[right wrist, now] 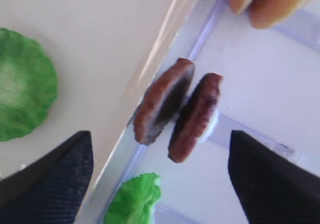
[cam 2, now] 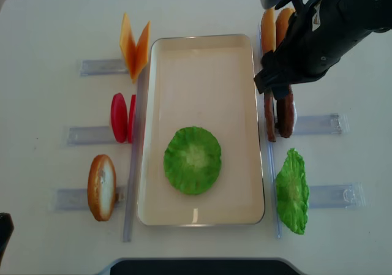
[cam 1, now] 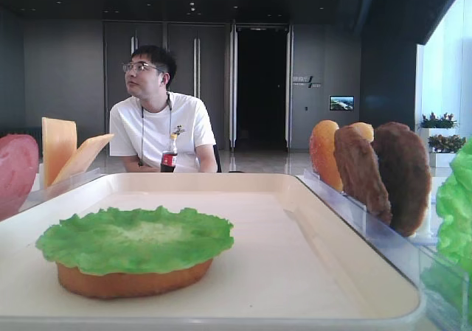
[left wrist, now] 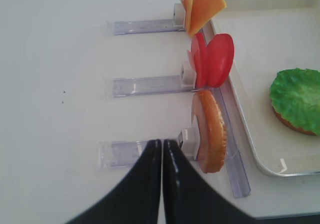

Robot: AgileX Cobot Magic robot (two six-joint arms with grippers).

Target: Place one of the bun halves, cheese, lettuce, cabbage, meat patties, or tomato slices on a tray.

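The cream tray (cam 2: 202,60) holds a bun half (cam 1: 133,281) with a lettuce leaf (cam 2: 192,160) on top. My right gripper (right wrist: 160,136) hangs open above the two meat patties (right wrist: 195,116), which stand on edge in the right rack; nothing is between its fingers. In the top view the right arm (cam 2: 324,36) covers part of the patties (cam 2: 283,120). My left gripper (left wrist: 162,143) is shut and empty, beside an upright bun half (left wrist: 210,131). Tomato slices (left wrist: 212,59) and cheese (left wrist: 202,7) stand further along. No cabbage shows apart from the lettuce.
Clear plastic racks (cam 2: 318,125) flank the tray on both sides. Another lettuce leaf (cam 2: 291,190) and two bun halves (cam 2: 275,21) stand in the right racks. A seated man (cam 1: 158,117) with a bottle (cam 1: 169,154) is behind the table.
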